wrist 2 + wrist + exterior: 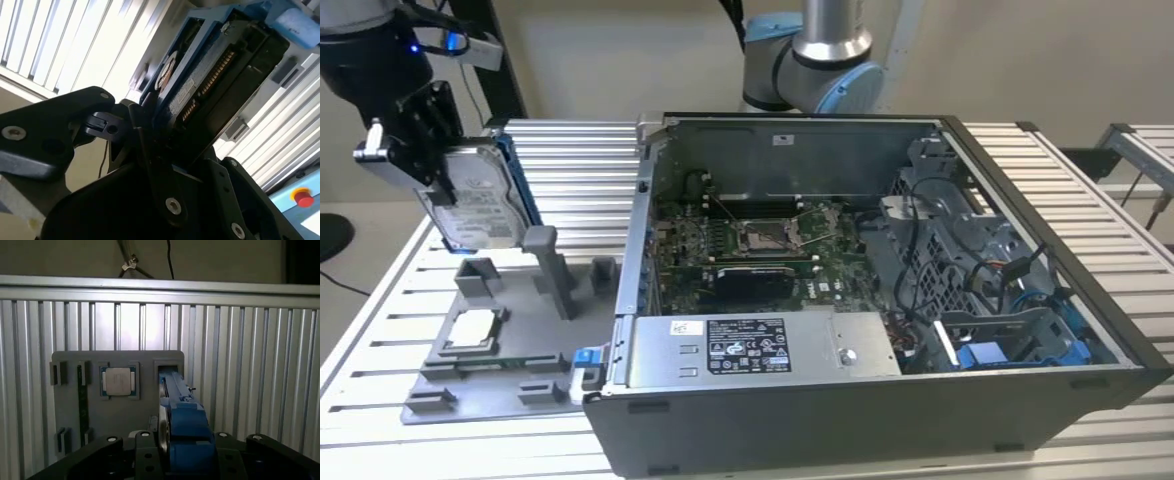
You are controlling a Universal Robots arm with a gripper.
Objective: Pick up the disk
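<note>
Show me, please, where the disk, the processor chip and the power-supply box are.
the disk (478, 205): exterior view, on its white label.
the processor chip (119, 381): first wrist view, centre of its silver top.
the power-supply box (821, 340): exterior view, bare metal beside its label.

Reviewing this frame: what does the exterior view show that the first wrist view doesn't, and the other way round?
Exterior view, not first wrist view: the open computer case with motherboard and power-supply box, plus the disk's labelled face, held on edge above the fixture by the gripper. First wrist view, not exterior: the fixture's slot, seen straight past the disk's blue carrier edge. Both: the disk, grey fixture, processor chip in its pocket, slatted table.
</note>
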